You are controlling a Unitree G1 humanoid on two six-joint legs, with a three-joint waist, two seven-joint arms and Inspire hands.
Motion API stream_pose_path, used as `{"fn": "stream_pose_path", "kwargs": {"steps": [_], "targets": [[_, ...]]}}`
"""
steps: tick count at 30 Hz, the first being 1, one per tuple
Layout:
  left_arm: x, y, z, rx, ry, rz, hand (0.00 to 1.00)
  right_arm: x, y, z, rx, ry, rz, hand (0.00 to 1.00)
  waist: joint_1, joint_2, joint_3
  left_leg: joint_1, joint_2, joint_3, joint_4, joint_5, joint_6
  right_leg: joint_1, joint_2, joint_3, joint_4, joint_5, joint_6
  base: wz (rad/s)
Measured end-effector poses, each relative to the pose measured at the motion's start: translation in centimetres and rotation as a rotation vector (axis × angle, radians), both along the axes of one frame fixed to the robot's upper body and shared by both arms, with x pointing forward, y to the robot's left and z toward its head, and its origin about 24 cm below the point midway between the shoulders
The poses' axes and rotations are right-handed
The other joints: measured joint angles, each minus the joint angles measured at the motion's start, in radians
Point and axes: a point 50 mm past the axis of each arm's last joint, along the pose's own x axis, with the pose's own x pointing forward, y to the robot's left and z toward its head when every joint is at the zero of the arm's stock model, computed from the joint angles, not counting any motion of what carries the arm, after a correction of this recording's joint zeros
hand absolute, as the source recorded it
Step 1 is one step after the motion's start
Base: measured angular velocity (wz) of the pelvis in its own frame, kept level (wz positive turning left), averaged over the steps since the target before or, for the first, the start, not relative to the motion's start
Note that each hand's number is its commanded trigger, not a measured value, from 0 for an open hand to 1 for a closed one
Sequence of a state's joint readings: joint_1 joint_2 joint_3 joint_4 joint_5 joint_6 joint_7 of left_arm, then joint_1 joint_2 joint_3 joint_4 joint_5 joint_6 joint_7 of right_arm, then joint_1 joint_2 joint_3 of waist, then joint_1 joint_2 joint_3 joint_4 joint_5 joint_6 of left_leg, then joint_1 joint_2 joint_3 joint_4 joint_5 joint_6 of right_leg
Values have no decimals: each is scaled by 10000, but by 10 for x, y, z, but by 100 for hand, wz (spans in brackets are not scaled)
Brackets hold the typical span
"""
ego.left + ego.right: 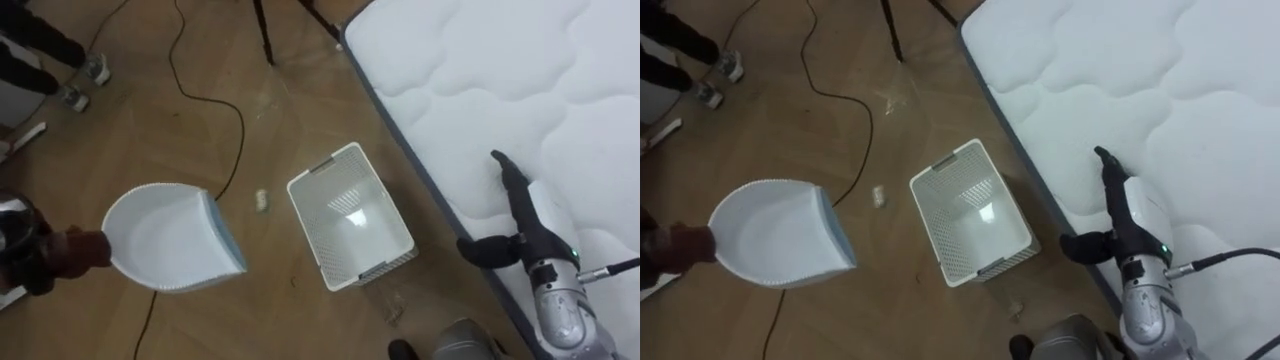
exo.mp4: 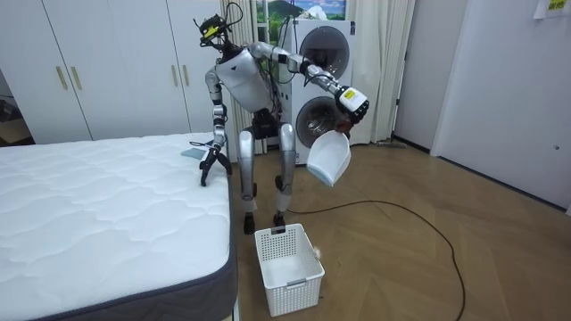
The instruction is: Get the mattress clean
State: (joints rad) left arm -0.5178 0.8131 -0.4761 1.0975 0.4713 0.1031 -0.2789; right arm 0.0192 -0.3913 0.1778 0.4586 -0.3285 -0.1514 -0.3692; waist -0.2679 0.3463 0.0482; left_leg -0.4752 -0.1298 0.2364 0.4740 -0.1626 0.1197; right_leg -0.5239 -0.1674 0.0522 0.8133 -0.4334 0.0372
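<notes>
The robot stands on the wooden floor (image 1: pixel 130 130) at the long edge of the bed, whose white quilted mattress (image 1: pixel 500 60) carries no bedding. Its left hand (image 1: pixel 62 255) is clenched round the handle of a white plastic dustpan (image 1: pixel 165 235) with a pale blue lip. The pan is held in the air out to the robot's left, well apart from the bed's edge, and looks empty. Its right hand (image 1: pixel 525 215) is released, fingers straight and thumb spread, lying on the mattress just inside that same edge. Between the two hands, on the floor near the bed's edge, sits a white perforated plastic basket (image 1: pixel 350 215), also empty. A small pale crumpled scrap (image 1: pixel 262 201) lies on the floor between basket and pan. In the room view a small bluish thing (image 2: pixel 192 152) lies on the mattress just beside the right hand (too small to say what it is).

The dustpan's long axis runs from handle to lip across the robot's front, with the lip pointing toward the basket and the bed beyond it. The pan is therefore on the far side of the basket from the mattress, and the right hand is much the nearer to the bed. I judge the pan must swing rightward past the basket to the bed's edge before that hand can brush anything into it
</notes>
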Motion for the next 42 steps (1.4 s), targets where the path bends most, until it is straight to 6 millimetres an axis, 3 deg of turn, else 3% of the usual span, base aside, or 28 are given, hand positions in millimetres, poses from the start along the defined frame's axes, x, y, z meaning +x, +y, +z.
{"fn": "stream_pose_path", "kwargs": {"steps": [7, 15, 22, 24, 28, 30, 31, 33, 34, 36, 39, 42], "targets": [[2, -1, 1, 118, 68, -115, 100, 1, -1, 2, 41, -104, -57, 0, 6, 38, 59, -114, 45, -2, 48, -13, 17, -56, 9, -65, 5, -24, 23, 4], [26, -14, 19, 171, -677, -787, 100, -1, -5, 1, -50, 67, -34, 0, -112, 14, 86, -168, 124, 108, 75, -24, 44, 13, 9, -186, -51, -25, 25, 7], [40, -34, 25, 237, -1261, -1846, 100, -1, 0, 0, -158, 103, 268, 0, -308, -90, 170, -182, 140, 133, 37, -25, 45, 39, -5, -261, -156, -28, 13, 1], [44, -42, 27, 285, -1591, -2267, 100, -2, -1, 1, -216, 25, 381, 0, -260, -169, 232, -182, 194, 255, 107, -46, 74, 20, -7, -254, -165, -24, 8, -2], [47, -57, 27, 307, -2134, -3184, 100, -6, -1, -3, -197, 120, 401, 0, -214, -339, 261, -105, 262, 292, 98, -55, 81, 157, 13, -323, -302, 5, -42, -2], [45, -77, 23, 171, -2512, -4200, 100, -11, -2, -8, -162, 378, 416, 0, -36, -617, 263, 102, 341, 294, 81, -149, 10, 330, 109, -272, -429, 19, -66, -14], [42, -82, 20, 86, -2626, -4459, 100, -12, -3, -10, -162, 452, 417, 0, 23, -676, 247, 154, 374, 295, 73, -167, -4, 359, 144, -270, -499, 35, -88, -23], [23, -98, 8, -406, -3093, -5219, 100, -20, -1, -19, 171, 885, 371, 0, 423, -1221, 110, 421, 508, 304, 14, -258, -130, 519, 409, 86, -697, 107, -145, -59], [10, -104, -2, -847, -3201, -5322, 100, -25, 1, -23, 508, 1086, 231, 0, 742, -1448, -28, 459, 663, 174, 33, -339, -259, 592, 627, 192, -940, 254, -228, -69], [-4, -116, -16, -1585, -3294, -5301, 100, -34, -3, -29, 861, 1368, -184, 0, 869, -1565, -126, 584, 865, -120, 7, -373, -326, 1051, 882, 23, -1595, 510, -296, -17], [-20, -134, -32, -2854, -3567, -5085, 100, -52, -18, -39, 1217, 1753, -1348, 0, 1185, -1915, -307, 974, 1004, -277, -96, -422, -394, 1700, 1056, -16, -2252, 704, -312, -3], [-17, -148, -20, -4295, -5029, -4782, 100, -61, -25, -39, 1441, 1398, -2319, 0, 1552, -2128, -374, 1276, 1054, -425, -315, -422, -397, 2133, 1136, -55, -2760, 930, -301, -4]]}}
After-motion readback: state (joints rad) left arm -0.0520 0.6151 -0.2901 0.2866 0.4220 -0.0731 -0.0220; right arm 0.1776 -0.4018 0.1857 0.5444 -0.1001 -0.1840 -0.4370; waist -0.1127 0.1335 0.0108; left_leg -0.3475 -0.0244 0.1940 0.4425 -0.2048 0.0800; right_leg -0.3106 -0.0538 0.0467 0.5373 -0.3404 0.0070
